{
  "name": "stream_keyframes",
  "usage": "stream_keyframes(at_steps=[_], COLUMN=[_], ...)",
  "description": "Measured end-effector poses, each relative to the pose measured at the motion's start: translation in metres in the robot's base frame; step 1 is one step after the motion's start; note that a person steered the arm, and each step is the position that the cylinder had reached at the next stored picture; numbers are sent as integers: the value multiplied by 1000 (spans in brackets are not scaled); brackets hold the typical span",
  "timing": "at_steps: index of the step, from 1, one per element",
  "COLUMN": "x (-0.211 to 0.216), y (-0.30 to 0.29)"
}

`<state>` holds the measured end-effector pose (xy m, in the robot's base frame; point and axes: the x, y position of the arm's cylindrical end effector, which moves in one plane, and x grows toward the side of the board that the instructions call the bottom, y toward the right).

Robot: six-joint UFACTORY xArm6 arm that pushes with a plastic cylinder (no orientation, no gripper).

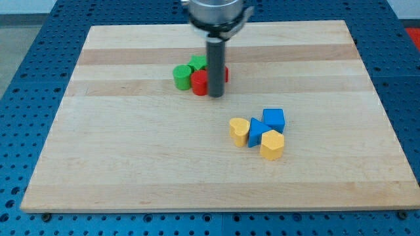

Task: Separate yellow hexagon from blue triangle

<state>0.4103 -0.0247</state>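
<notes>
The yellow hexagon point(272, 145) lies right of the board's middle, touching the blue triangle point(256, 132) at its upper left. A yellow heart-shaped block point(239, 131) touches the triangle's left side, and a blue cube point(273, 120) sits just above the hexagon. My tip point(215, 96) stands up and to the left of this group, well apart from it, against a red block point(200, 82).
A cluster near the view's top middle holds a green cylinder point(182, 77), another green block point(197, 63), the red block and a second red block point(224, 74) partly hidden behind the rod. The wooden board point(131, 164) rests on a blue perforated table.
</notes>
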Motion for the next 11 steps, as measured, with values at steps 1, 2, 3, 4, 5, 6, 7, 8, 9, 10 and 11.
stream_keyframes(at_steps=[1,2,3,4,5,6,7,8,9,10,11], x=[21,46,64,83,104,121,134,147,157,169,182], y=[-42,-44,-18,11,45,83,120,154,174,151,83])
